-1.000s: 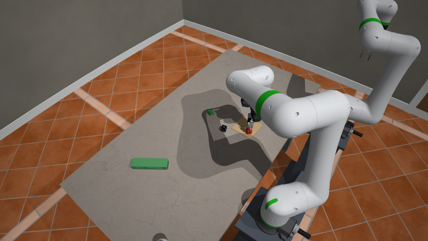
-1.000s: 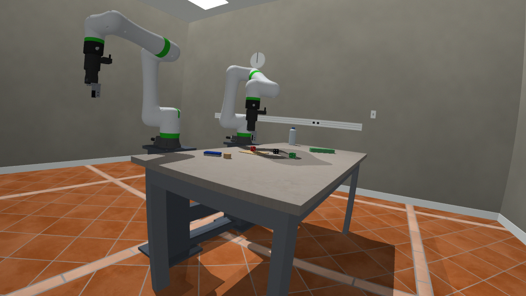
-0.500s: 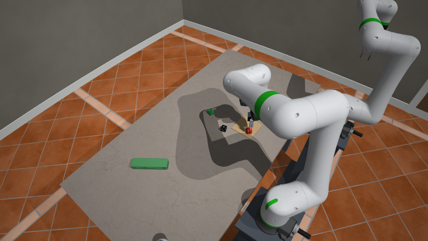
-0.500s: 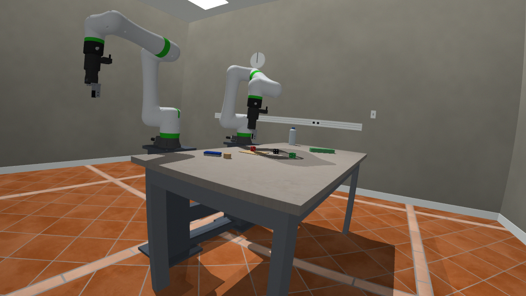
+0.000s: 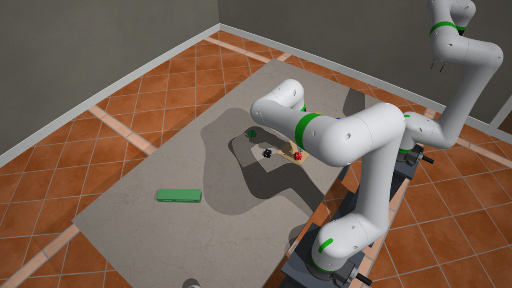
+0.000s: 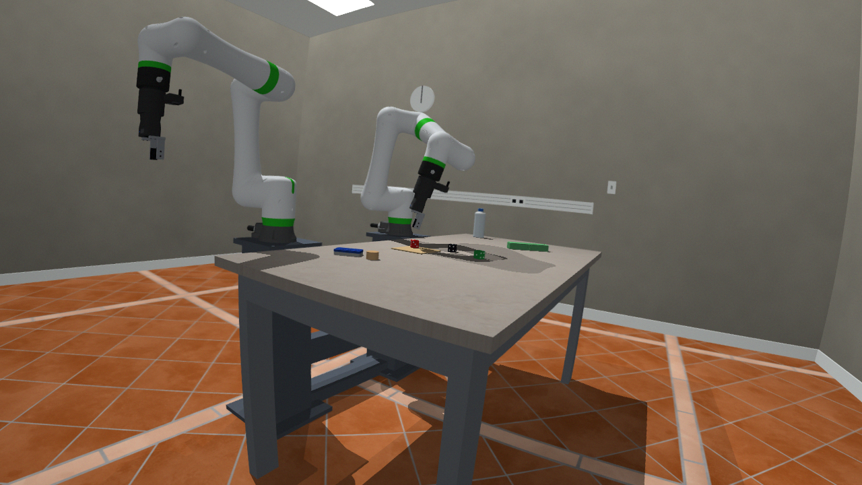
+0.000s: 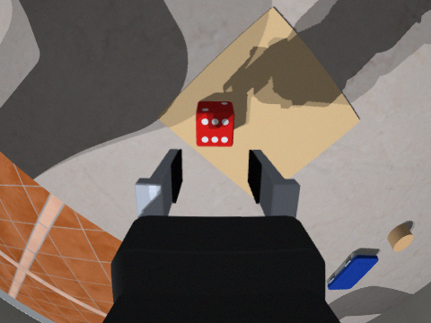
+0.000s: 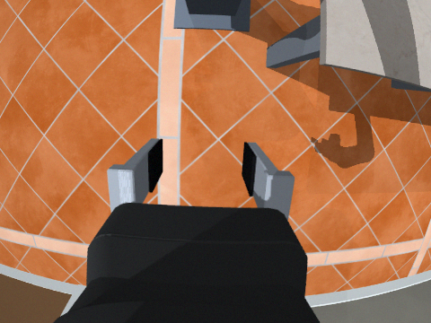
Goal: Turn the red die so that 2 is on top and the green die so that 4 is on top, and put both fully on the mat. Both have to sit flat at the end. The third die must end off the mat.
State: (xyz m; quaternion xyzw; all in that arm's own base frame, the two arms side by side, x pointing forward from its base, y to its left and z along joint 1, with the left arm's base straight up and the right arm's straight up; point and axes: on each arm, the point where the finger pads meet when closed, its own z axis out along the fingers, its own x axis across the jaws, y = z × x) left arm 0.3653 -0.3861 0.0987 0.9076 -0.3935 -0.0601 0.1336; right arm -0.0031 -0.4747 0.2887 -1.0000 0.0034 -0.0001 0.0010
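Item: red die [image 5: 297, 156] [image 6: 414, 243] [image 7: 215, 130], one. Located on the tan mat [image 5: 285, 152] [image 6: 403, 248] [image 7: 292, 135], close to one edge, and looks flat. Upper face reads six; a two shows on a side. Placing appears done, though a slight slide could put it over the edge. Turning: outstanding.

Item: green die [image 5: 252, 133] [image 6: 479, 254], one. On the bench [image 5: 179, 233] [image 6: 391, 283] [image 7: 112, 172] [image 8: 350, 40], off the mat, in shade. Upper number too small to tell. Carrying: outstanding; whether it needs turning, unknown.

Item: black die [image 5: 267, 153] [image 6: 452, 248], one. On the bench between green die and mat, touching neither. Its requirement is met as it lies; best left alone.

Item: left claw [image 5: 300, 149] [image 6: 417, 220] [image 7: 215, 175]. Fingers apart, nothing between them. Tilted, above and near the red die.

Item: right claw [image 5: 437, 66] [image 6: 156, 150] [image 8: 203, 167]. Fingers wide apart, nothing held. High up, well away from the dice, over the floor.

Condition of the job: early, by my estimate. The likely next entry is a quarter-turn of the red die to bring its two uppermost, with room kept on the mat for the green.
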